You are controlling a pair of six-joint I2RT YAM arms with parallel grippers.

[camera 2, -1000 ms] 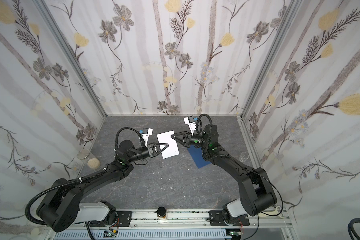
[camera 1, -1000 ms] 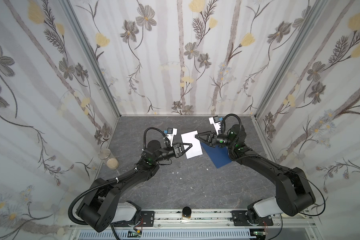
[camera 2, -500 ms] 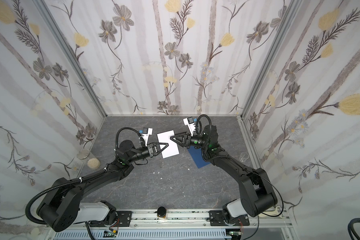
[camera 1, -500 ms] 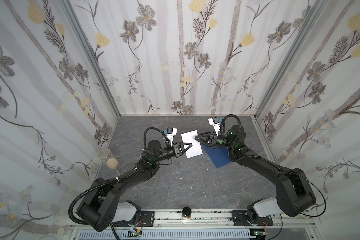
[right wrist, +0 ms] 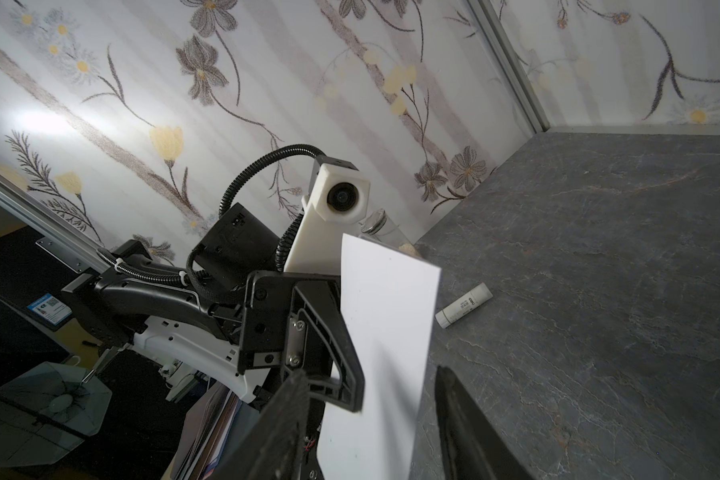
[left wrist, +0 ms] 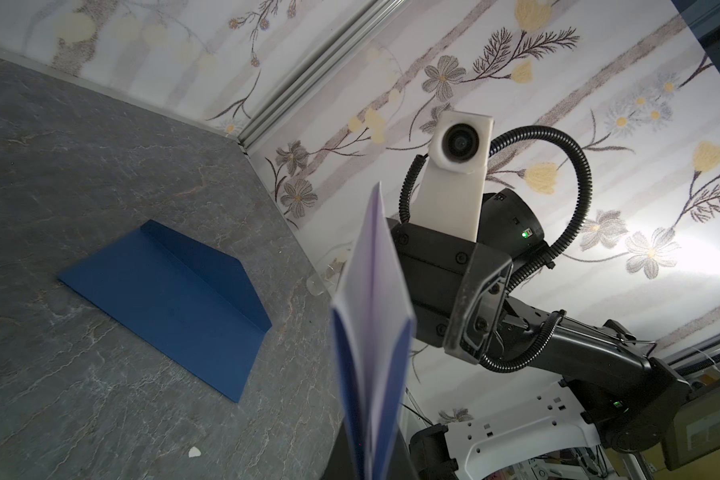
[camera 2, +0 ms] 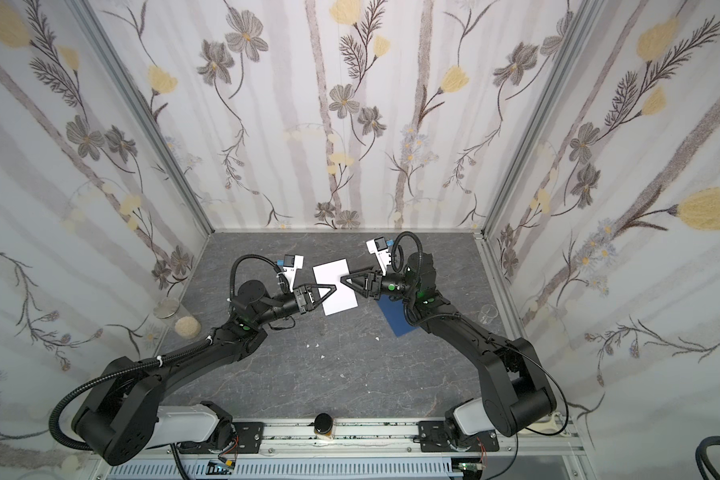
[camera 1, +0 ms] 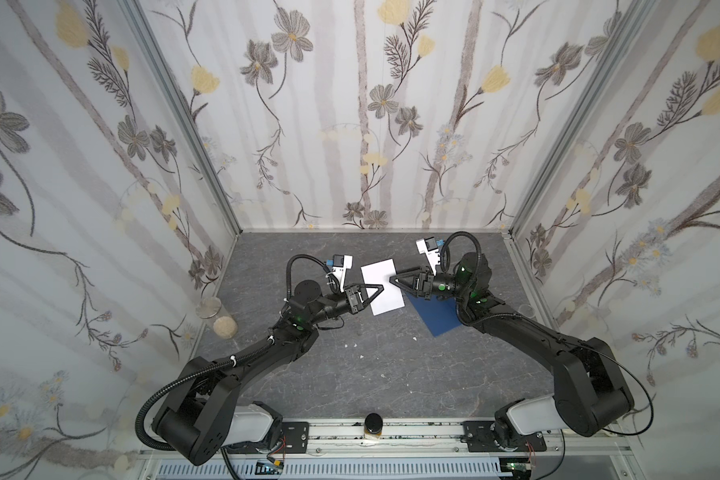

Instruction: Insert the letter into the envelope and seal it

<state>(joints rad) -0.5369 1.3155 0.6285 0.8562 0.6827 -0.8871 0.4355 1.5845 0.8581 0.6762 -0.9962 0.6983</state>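
Observation:
The letter (camera 1: 385, 291) (camera 2: 336, 291), folded with its plain white side up, hangs in the air above the table. My left gripper (camera 1: 377, 290) (camera 2: 329, 291) is shut on its near-left edge. In the left wrist view the letter (left wrist: 371, 299) is seen edge-on with blue inside the fold. My right gripper (camera 1: 394, 280) (camera 2: 343, 280) is open, and the letter's opposite edge (right wrist: 387, 316) passes between its spread fingers (right wrist: 292, 419) with a gap on one side. The dark blue envelope (camera 1: 437, 318) (camera 2: 396, 318) (left wrist: 171, 299) lies flat on the table under the right arm, flap raised.
A white glue stick (right wrist: 464, 305) lies on the grey table (camera 1: 391, 365). A glass jar (camera 1: 212, 309) and a tan ball (camera 1: 224, 327) sit by the left wall, a clear cup (camera 1: 526, 309) by the right wall. A dark-capped bottle (camera 1: 373, 424) stands on the front rail.
The right gripper's jaws have shifted a little around the letter's edge. Both arms and the letter stay in place.

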